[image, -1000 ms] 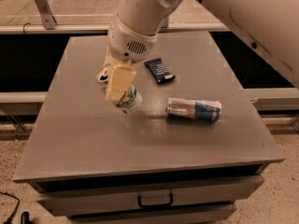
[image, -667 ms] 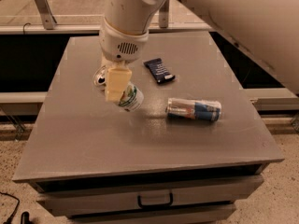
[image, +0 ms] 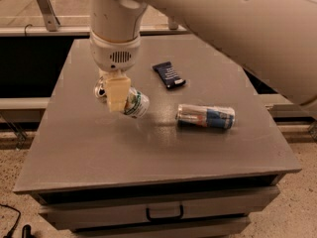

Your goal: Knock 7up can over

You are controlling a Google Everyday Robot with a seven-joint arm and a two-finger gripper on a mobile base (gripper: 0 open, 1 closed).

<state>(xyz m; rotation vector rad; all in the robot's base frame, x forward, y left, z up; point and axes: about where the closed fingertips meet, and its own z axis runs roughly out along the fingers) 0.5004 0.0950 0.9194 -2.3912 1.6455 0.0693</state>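
The gripper (image: pixel 117 97) is pale cream under an off-white arm (image: pixel 115 29), at about 10 o'clock from the middle of the matte grey counter (image: pixel 148 157). The 7up can (image: pixel 136 103) in its grip is white with green markings and a silver end. At 3 o'clock from it is a blue-and-silver can (image: pixel 205 116); at 1 o'clock, a dark navy wrapped bar (image: pixel 169 75).

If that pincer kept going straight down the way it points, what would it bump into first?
Most likely the grey tabletop: the pincer already holds the white soda can with green markings between its fingers. Depth is hard to judge.
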